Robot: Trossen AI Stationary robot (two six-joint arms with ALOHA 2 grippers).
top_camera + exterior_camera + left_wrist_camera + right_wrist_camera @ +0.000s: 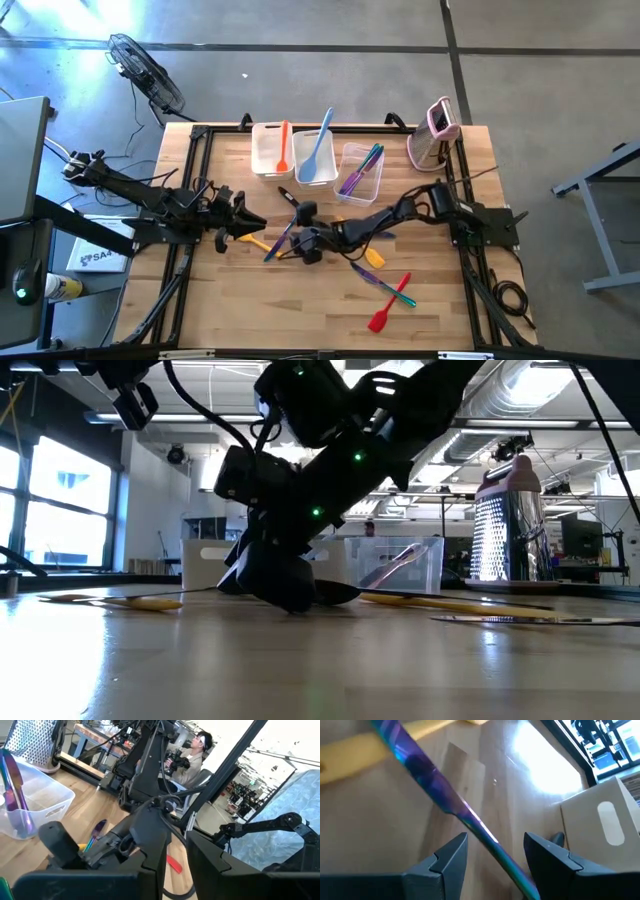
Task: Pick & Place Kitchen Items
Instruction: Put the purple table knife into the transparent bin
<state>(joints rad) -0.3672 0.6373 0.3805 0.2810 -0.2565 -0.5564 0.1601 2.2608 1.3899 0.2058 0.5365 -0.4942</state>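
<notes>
My right gripper [494,842] is open and low over the table's middle [296,243]. Its fingers stand on either side of the handle of a blue-purple iridescent utensil [427,775] that lies flat on the wood [275,243]. A yellow utensil [257,241] lies beside it. An orange-yellow spatula [373,256] and a red [385,312] and a teal utensil [385,288] lie nearer the front. My left gripper [245,222] waits at the left, pointing at the middle.
Three tubs stand at the back: one holds an orange spatula [283,146], one a light blue spatula [318,152], one purple and teal utensils [361,168]. A pink-and-white grater [436,132] stands at the back right. A person [192,757] sits beyond the table.
</notes>
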